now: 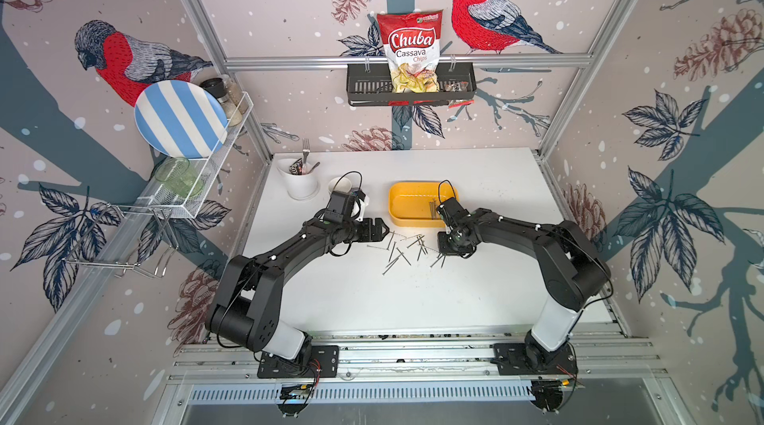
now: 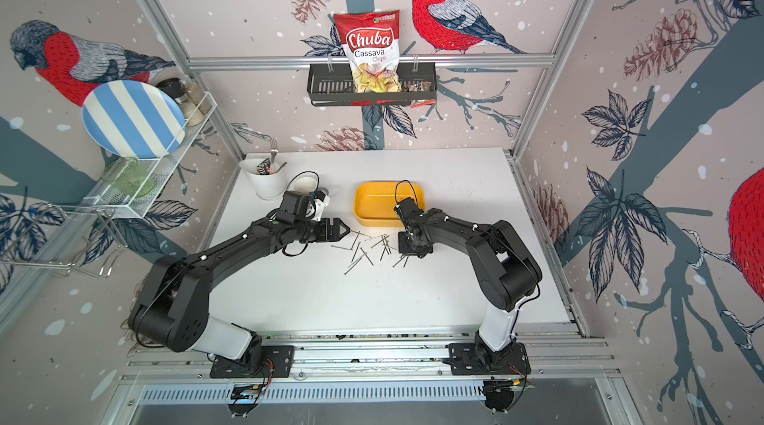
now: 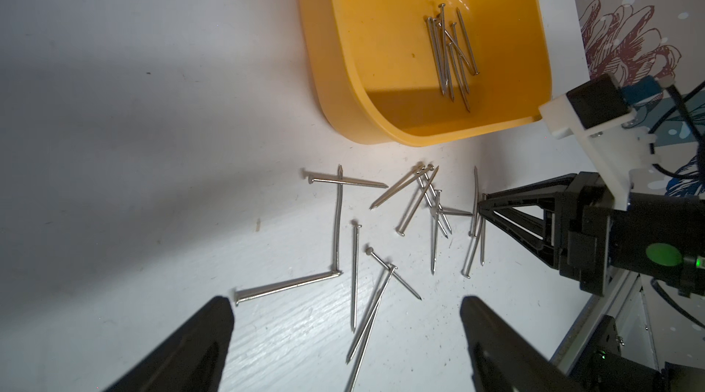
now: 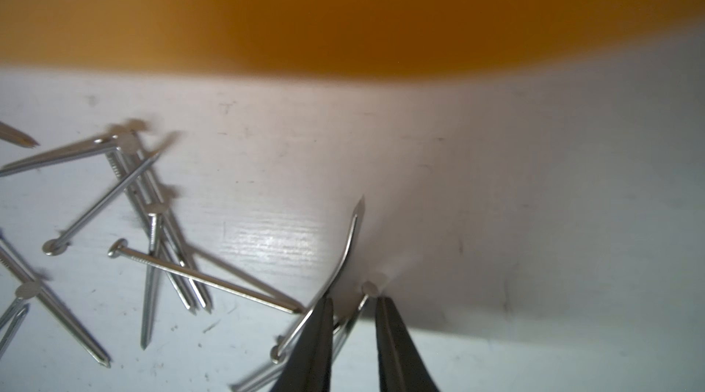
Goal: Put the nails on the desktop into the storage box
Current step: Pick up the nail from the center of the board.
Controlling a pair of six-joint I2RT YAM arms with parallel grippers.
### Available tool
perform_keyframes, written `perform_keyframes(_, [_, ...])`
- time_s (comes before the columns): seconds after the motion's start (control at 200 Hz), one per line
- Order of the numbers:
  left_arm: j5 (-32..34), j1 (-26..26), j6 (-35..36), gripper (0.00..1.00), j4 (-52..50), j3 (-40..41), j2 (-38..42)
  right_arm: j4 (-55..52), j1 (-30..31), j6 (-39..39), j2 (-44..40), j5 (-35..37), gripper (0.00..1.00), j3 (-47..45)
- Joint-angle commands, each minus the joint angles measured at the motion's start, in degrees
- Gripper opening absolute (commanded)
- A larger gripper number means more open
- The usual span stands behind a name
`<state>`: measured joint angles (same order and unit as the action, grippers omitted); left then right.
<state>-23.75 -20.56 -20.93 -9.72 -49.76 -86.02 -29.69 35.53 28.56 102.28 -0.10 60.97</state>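
Yellow plastic storage box [image 3: 328,77] sat at the far side of the white bench [image 1: 372,299] w/ a small bundle inside, while the rest of the nails [image 3: 354,275] lay scattered and crossed just in front of it, b/w the two arms. The right hand [image 4: 354,300] was down at bench level on the pile's edge. Its fingers [image 4: 313,352] were a narrow gap apart, straddling a nail or two, w/ no firm clamp visible. The left hand [image 3: 345,300] hovered at the pile's other side, spread wide, holding nothing.

Step in hand looked to be the right hand's pinch. To do it well: finish closing w/ the tips kept down on the bench so the thin shaft could not slip under. Grip near mid-shaft, not the point, so the nail would hang level. Another nail lay against the side of one finger and more crossed close by. A slow, straight lift would prob. shed hangers-on w/o flinging them. Then carry low over the box's near rim and release above the bundle.
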Motion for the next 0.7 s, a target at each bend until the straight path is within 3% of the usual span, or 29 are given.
perform_keyframes(0.0, [0.5, 0.3, 0.9, 0.95, 0.0, -0.3, -0.2, -0.9, -0.7, -0.6, 0.7, 1.6, 0.22, -0.8])
perform_keyframes(0.41, [-0.5, 0.3, -0.6, 0.95, 1.7, -0.8, -1.8, -0.2, -4.4, -1.6, -4.9, 2.5, 0.03, -6.1])
perform_keyframes(0.695, [-0.4, 0.3, -1.8, 0.95, 2.9, -0.5, -1.7, -6.7, -4.4, -3.5, -11.0, 3.2, 0.00, 1.2])
